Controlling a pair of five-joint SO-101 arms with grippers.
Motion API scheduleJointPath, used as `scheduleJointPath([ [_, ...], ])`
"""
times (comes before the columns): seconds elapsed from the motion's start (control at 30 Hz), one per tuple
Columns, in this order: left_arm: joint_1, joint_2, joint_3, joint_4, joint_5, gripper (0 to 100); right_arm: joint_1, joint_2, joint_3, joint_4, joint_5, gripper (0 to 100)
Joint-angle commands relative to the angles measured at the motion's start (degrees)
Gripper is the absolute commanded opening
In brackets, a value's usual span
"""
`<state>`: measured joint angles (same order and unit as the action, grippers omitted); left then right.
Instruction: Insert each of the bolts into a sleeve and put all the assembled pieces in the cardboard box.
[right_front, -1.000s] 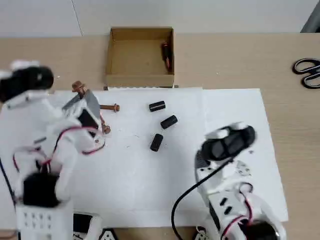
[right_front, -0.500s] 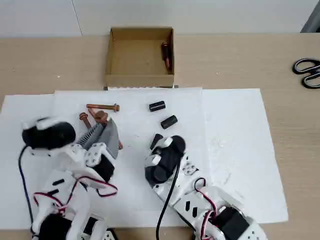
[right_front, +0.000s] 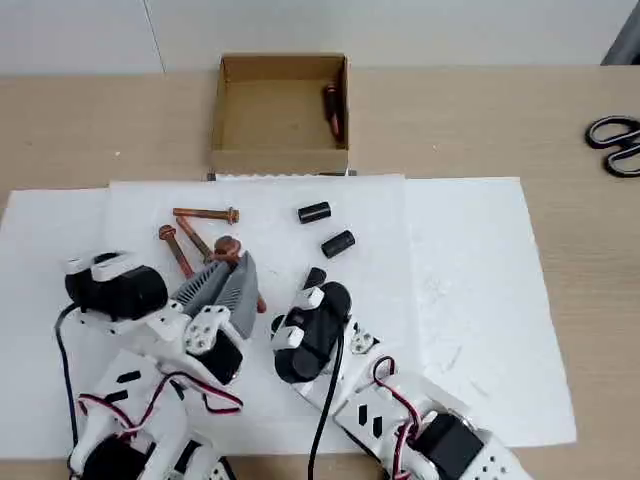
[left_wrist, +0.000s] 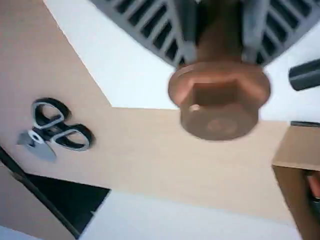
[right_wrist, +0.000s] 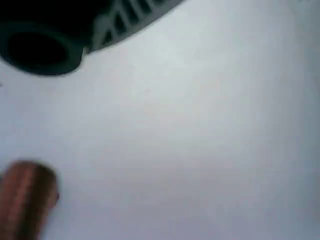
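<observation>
- While the left gripper (right_front: 228, 268) sits lower left of centre in the high view, its grey ribbed fingers (left_wrist: 145, 22) are clamped on a copper hex-head bolt (left_wrist: 218, 95). The head sticks out past the fingertips, and the shaft end pokes out the other side toward frame centre.
- The right gripper (right_front: 308, 296), just right of it near centre, is directly over a black cylindrical sleeve (right_front: 314, 276) lying on the paper. Can't tell if it is open or closed.
- The right wrist view shows that sleeve's open end close up, with a copper shaft tip near it, not touching.
- A white paper sheet (right_front: 470, 260) covers the lower middle of the tan wooden table (right_front: 100, 120). Both arm bases are at the bottom edge.
- A second black sleeve (right_front: 314, 212) and a third black sleeve (right_front: 338, 243) lie on the upper centre of the paper, near each other but apart.
- A level copper bolt (right_front: 205, 214) lies left of them, loose on the paper. Two slanted copper bolts (right_front: 176, 252) lie just below it, beside the left gripper.
- An open brown cardboard box (right_front: 280, 160) stands top centre on bare table, just above the paper's top edge. Inside, against its right wall, lies one bolt-in-sleeve piece (right_front: 332, 110).
- Black-handled scissors (right_front: 615, 145) lie at the right edge on bare table, well apart from the rest.
</observation>
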<state>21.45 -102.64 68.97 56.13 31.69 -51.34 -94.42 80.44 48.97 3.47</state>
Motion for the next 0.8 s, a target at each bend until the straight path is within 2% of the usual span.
scheduleJointPath([
  [0.0,2.9,-0.4,0.2,-1.8,1.7,0,-0.5,-0.4,-0.4,-1.8,0.5,0.3],
  [0.33,4.7,-0.4,3.3,-1.7,2.2,0,-0.5,-0.4,-0.7,-5.2,0.6,0.3],
  [0.63,4.2,-0.4,3.6,-1.7,2.1,0,-0.5,-0.3,-3.3,-4.8,0.7,0.3],
  [0.77,2.8,-0.4,3.6,-2.2,2.3,0,-0.5,-0.4,-3.5,-1.5,0.5,0.3],
])
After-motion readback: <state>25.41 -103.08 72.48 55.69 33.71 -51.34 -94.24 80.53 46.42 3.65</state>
